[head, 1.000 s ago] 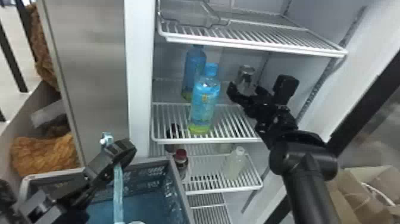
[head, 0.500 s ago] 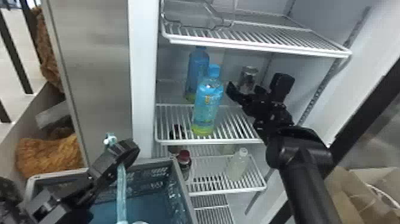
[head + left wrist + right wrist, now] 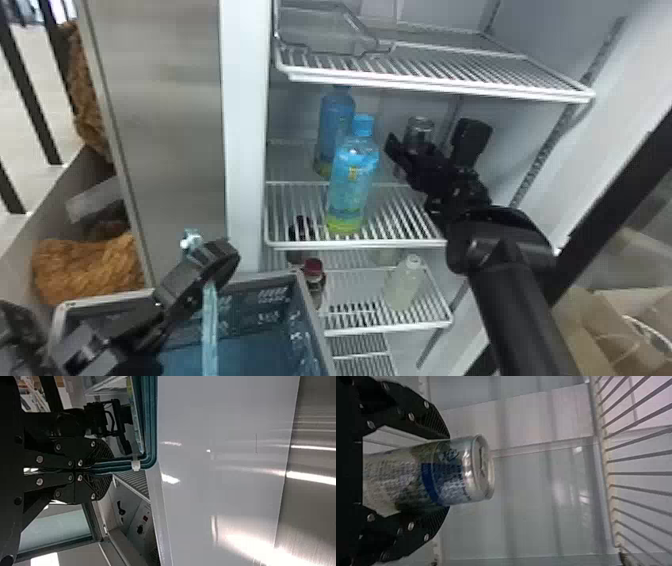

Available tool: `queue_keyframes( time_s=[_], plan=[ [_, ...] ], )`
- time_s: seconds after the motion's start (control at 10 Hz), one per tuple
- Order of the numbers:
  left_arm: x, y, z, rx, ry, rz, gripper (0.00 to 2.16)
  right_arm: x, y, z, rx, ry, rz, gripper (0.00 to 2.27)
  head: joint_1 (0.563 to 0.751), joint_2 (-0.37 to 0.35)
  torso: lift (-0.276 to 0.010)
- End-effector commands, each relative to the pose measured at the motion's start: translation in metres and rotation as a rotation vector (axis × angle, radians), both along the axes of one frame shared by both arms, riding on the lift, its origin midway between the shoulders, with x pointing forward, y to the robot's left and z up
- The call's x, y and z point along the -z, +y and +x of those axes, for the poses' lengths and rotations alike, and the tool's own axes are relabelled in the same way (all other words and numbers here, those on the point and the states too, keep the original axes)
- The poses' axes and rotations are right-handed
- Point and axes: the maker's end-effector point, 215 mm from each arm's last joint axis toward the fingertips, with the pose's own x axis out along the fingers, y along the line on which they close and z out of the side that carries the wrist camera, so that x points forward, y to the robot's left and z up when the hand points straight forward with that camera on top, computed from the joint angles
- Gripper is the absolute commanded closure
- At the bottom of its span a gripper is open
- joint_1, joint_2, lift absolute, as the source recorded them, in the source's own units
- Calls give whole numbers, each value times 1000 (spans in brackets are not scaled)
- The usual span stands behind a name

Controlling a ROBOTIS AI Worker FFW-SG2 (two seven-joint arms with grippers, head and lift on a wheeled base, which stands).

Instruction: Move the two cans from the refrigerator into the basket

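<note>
Pale refrigerator walls (image 3: 295,115) back the can (image 3: 420,127), upper middle-right in the head view, between the right gripper's (image 3: 449,473) wide-set fingers; probably slick, thin-skinned, best squeezed gently mid-body. Left gripper (image 3: 105,469) pinches the teal handle (image 3: 149,415) of the basket (image 3: 316,320).

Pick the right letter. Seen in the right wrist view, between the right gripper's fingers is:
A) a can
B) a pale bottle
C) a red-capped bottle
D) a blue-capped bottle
A: in the right wrist view, a can with a silvery top lies between the right gripper's two black fingers, one on each side of it.
</note>
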Motion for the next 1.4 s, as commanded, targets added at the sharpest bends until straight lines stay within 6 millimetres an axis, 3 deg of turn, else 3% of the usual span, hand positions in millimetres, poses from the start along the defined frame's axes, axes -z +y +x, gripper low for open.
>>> queue_keyframes(
  time_s=[0.0, 0.1, 0.4, 0.8, 1.1, 1.3],
  plan=[
    [-1, 0, 0, 0, -2, -1, 1200, 4, 0, 1, -1, 18, 6, 1179, 576, -242, -35],
    [-1, -1, 0, 5, -2, -3, 1200, 2, 0, 0, -2, 14, 0, 1277, 579, -242, -35],
    [-1, -1, -2, 6, 1, -10, 1200, -16, 0, -15, -4, -38, -27, 1277, 574, -243, -35],
    [-1, 0, -4, 7, 5, -17, 1200, -21, 5, -57, -25, -57, -11, 1279, 584, -249, -35],
    [1, 0, -5, 5, 12, -21, 1200, -27, 21, -93, -64, -73, -4, 1279, 592, -250, -35],
    [1, 0, -5, 6, 11, -24, 1200, -27, 22, -118, -74, -73, 9, 1279, 608, -247, -35]
  ],
)
